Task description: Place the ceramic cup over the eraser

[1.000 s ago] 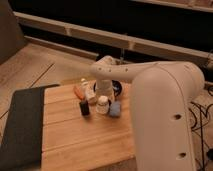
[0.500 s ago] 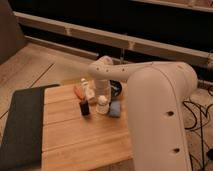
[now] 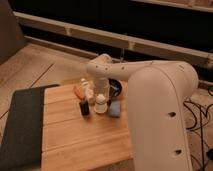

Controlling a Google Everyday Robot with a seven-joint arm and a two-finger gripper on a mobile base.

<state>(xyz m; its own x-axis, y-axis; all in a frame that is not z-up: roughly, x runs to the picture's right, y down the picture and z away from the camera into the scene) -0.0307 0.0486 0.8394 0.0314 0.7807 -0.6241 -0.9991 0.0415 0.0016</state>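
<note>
The ceramic cup (image 3: pixel 100 106) sits under the gripper (image 3: pixel 100 96) — eraser (image 3: pixel 84 108) just beside.

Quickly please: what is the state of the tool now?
The tool is directly above the cup, beside the eraser; open or closed cannot be told.

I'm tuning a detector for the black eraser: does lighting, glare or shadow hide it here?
Camera view: warm, dim light, no strong glare; the eraser stands dark against the pale wooden table; the tool hangs beside it, directly over the ceramic cup; the black bowl behind blends into shadow.
</note>
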